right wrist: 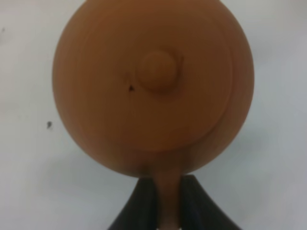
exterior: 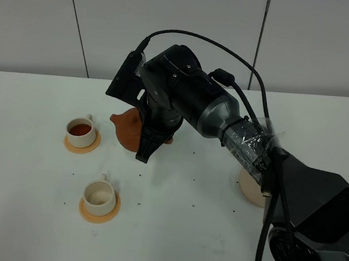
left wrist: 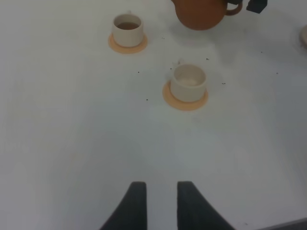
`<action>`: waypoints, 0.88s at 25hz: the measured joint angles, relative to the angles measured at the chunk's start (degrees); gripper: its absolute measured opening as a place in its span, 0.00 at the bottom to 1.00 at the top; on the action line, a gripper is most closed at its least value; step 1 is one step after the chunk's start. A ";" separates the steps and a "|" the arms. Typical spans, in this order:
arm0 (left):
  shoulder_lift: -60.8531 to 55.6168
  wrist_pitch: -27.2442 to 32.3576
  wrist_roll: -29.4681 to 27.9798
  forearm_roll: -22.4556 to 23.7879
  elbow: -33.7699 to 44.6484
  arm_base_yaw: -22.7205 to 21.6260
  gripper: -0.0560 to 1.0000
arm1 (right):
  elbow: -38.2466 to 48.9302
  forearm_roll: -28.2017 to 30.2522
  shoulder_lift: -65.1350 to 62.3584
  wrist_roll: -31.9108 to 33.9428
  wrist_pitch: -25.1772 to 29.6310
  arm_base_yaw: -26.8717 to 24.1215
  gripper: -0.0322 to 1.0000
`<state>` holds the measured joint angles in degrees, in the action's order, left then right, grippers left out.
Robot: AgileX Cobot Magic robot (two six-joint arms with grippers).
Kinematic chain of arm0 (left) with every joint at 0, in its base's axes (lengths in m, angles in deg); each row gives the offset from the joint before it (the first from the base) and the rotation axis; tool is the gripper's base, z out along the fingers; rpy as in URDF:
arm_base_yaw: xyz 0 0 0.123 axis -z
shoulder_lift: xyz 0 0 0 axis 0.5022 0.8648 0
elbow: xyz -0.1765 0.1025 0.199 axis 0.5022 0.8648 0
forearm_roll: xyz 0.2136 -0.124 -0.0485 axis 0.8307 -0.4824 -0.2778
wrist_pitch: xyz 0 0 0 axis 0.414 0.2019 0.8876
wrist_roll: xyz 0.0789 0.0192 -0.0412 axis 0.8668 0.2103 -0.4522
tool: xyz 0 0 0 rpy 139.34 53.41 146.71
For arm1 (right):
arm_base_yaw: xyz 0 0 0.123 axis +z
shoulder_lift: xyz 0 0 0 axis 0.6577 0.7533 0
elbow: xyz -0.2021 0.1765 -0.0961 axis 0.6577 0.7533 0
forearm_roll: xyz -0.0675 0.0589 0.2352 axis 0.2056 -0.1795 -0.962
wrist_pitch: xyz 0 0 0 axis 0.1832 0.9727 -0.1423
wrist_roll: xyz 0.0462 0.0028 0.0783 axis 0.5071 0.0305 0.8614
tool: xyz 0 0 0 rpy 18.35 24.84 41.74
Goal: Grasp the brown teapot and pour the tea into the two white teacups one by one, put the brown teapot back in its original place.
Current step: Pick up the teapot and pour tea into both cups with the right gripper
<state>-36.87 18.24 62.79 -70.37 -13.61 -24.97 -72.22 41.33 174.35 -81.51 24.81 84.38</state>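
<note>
The brown teapot (exterior: pixel 129 129) sits upright with its spout toward the far teacup, and my right gripper (exterior: pixel 150 143) is shut on its handle. From the right wrist view I look straight down on the lid knob (right wrist: pixel 158 72), with the handle (right wrist: pixel 168 201) pinched between the fingers. The far white teacup (exterior: pixel 81 129) holds brown tea on its saucer. The near white teacup (exterior: pixel 99 193) looks pale inside. My left gripper (left wrist: pixel 160 201) hangs open over bare table, short of both cups (left wrist: pixel 127 29) (left wrist: pixel 188 82). The beige coaster (exterior: pixel 251 187) lies behind the right arm, partly hidden.
The white table (exterior: pixel 18 213) carries scattered dark specks around the cups. The right arm's thick black body (exterior: pixel 197 104) stretches from the lower right across the middle. A grey panelled wall (exterior: pixel 36 12) stands behind the table.
</note>
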 joint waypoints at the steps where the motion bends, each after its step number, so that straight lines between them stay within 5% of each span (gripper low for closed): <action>1: 0.00 0.00 0.00 0.00 0.00 0.00 0.27 | 0.00 -0.28 0.00 -0.05 0.08 0.00 0.12; 22: 0.00 0.00 0.00 0.00 0.00 0.00 0.27 | -6.55 -2.29 -1.72 3.32 2.88 0.12 0.12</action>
<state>-36.87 18.24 62.79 -70.37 -13.61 -24.97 -78.76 39.04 172.63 -78.19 27.69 84.49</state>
